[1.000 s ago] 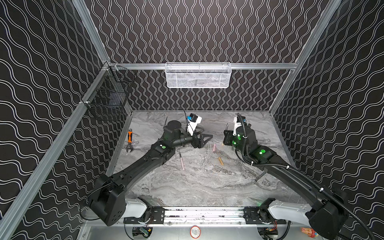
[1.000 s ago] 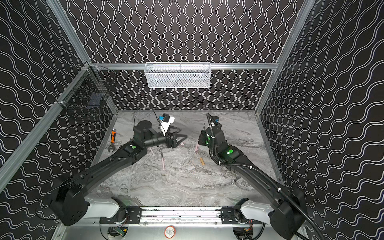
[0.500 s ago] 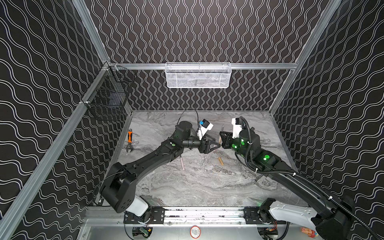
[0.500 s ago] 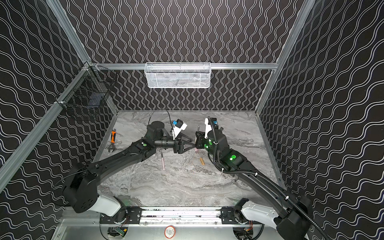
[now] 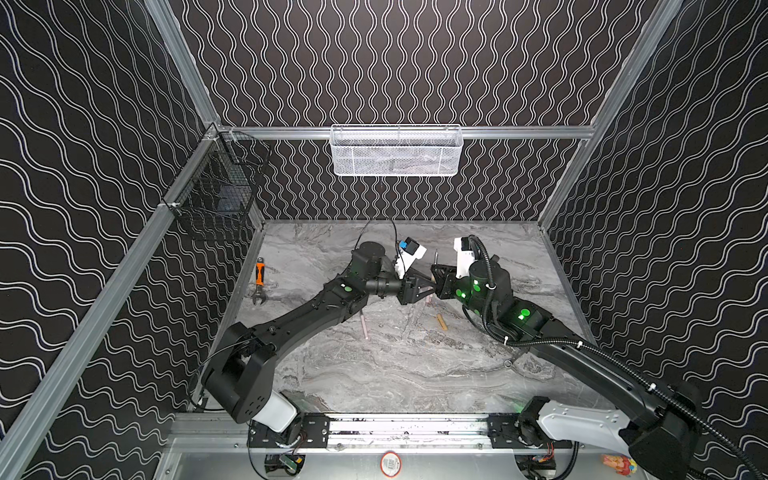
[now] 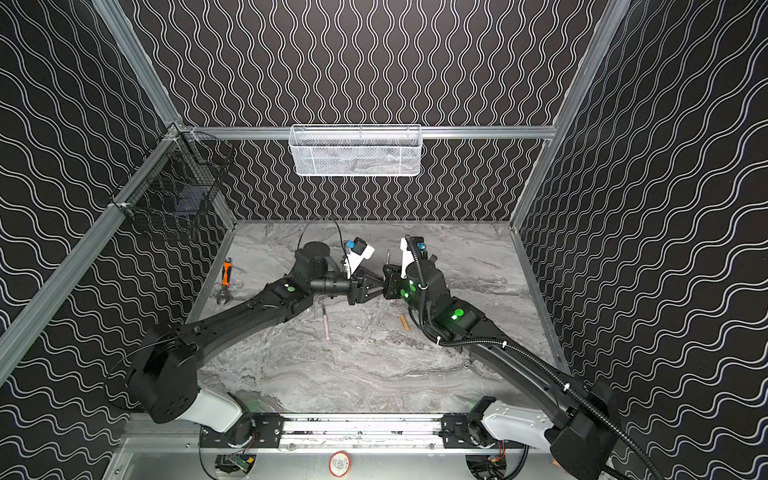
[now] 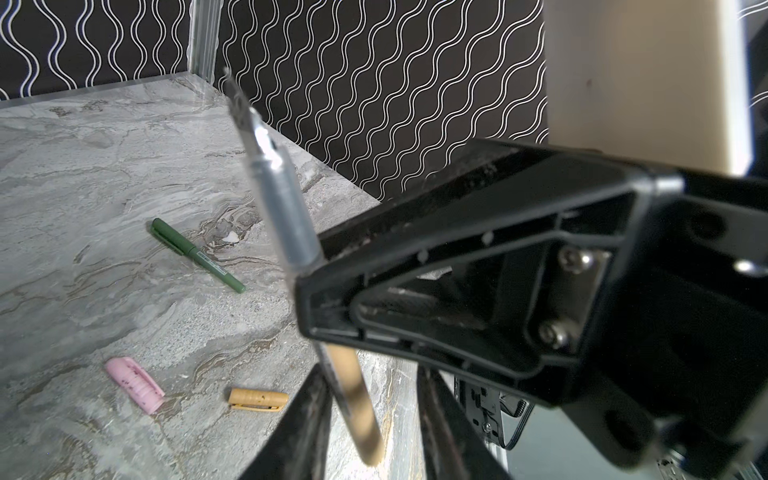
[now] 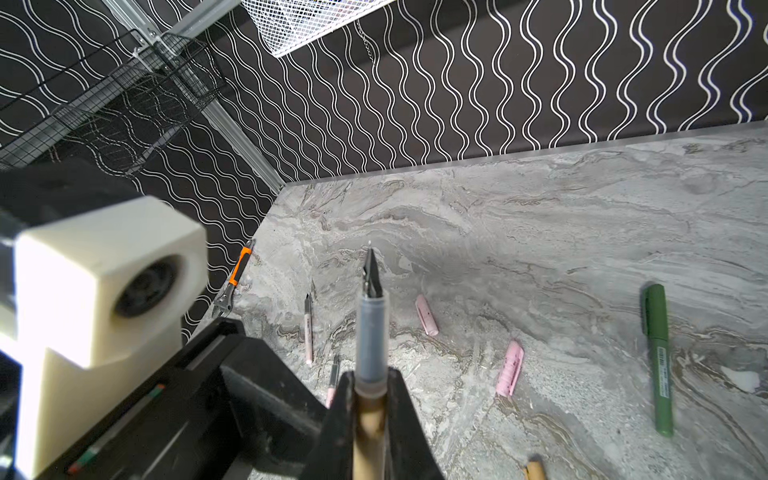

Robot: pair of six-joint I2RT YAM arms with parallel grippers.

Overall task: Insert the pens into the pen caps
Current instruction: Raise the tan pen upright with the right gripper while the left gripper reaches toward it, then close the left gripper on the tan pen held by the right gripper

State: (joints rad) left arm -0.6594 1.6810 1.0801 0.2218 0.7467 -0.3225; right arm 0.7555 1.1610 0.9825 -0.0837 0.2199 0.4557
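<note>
Nearest, on the grey marbled table [image 5: 395, 374]: a pink pen [image 5: 364, 328] and a short tan cap [image 5: 441, 322], both lying flat and well apart, the cap on the right arm's side and nearer that arm. Just beyond and above them, two black grippers meeting tip to tip over mid-table. Right gripper [image 8: 370, 399] clamped tight on the tan pen [image 8: 371, 332], held clear of the table and nearly upright, nib pointing up, tan barrel hanging below the jaws. Left gripper [image 7: 374, 415] reaching in level from the left, jaws apart and straddling that lower barrel, no pinch visible yet. Long axis of the pen crossing the left jaws roughly square-on, so probably a hand-over or steadying grip next, with the matching cap lying below, toward the near right. Elsewhere on the table, from the right wrist: two pink caps [image 8: 510, 368] and a green pen [image 8: 656, 357], seemingly capped already. Off by the left wall, an orange-handled wrench [image 5: 259, 282]. Farthest, a white mesh basket [image 5: 395, 151] hanging on the back wall
</note>
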